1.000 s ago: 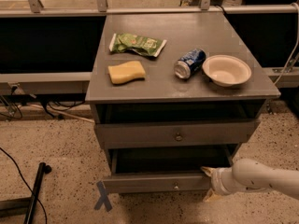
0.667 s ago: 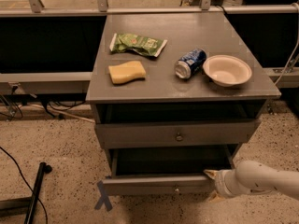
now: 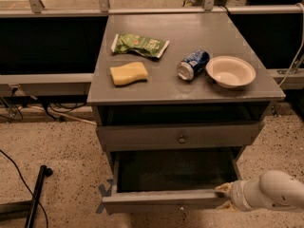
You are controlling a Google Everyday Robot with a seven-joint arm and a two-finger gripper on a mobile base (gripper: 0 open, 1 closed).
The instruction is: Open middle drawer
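The middle drawer (image 3: 161,202) stands pulled out toward me, below a closed grey drawer (image 3: 142,137) with a small round knob (image 3: 182,138). Its plain dark grey interior (image 3: 173,170) shows, with nothing in it. The whole of its front shows near the frame's lower edge. My gripper (image 3: 223,191) sits at the right end of that front's top edge, touching it, at the end of my white arm (image 3: 275,191), which comes in from the lower right.
On the grey cabinet top (image 3: 156,87) lie a green snack bag (image 3: 140,44), a yellow sponge (image 3: 128,73), a blue can on its side (image 3: 193,64) and a white bowl (image 3: 231,71). A black pole base (image 3: 37,194) and cables lie on the speckled floor at left.
The middle drawer has slid further out toward me. My gripper and arm have moved with its front, slightly lower in view.
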